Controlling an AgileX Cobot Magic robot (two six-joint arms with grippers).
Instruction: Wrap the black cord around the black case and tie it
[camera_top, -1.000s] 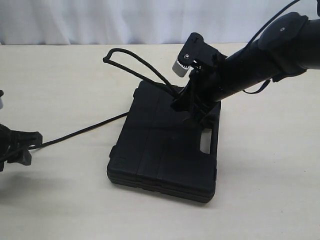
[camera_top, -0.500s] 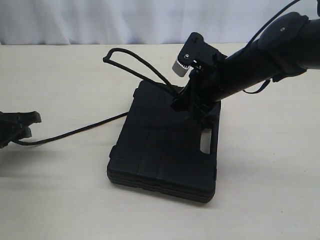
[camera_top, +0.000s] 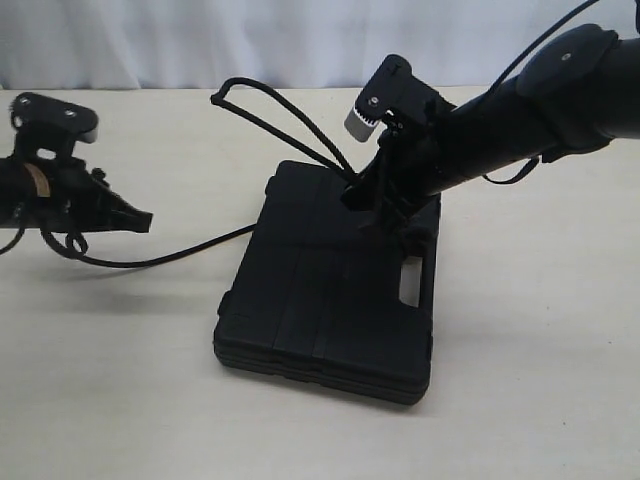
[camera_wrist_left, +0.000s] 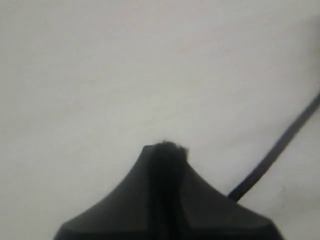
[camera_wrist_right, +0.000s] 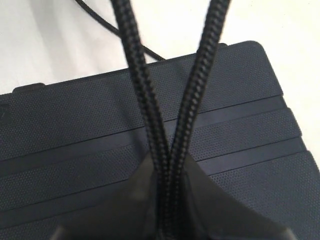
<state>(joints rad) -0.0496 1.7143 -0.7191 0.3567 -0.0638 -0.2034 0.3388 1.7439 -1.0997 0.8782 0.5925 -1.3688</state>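
The right gripper (camera_wrist_right: 166, 172) pinches a doubled loop of cord (camera_wrist_right: 136, 65) over the case (camera_top: 330, 300), while the left gripper (camera_top: 138, 220), closed and empty, sits well off leftward, slack cord running between.

Black cord (camera_top: 200, 249) and black case (camera_top: 330, 290) on a pale table (camera_top: 520, 400).
Case: flat, matte, ribbed panels, lying closed, with the slot handle hole at its right edge in the exterior view. Cord: braided; two strands rise side by side from above the case's top panel to a bent loop beyond its far corner. Another slack length runs from the case's left edge across the table.
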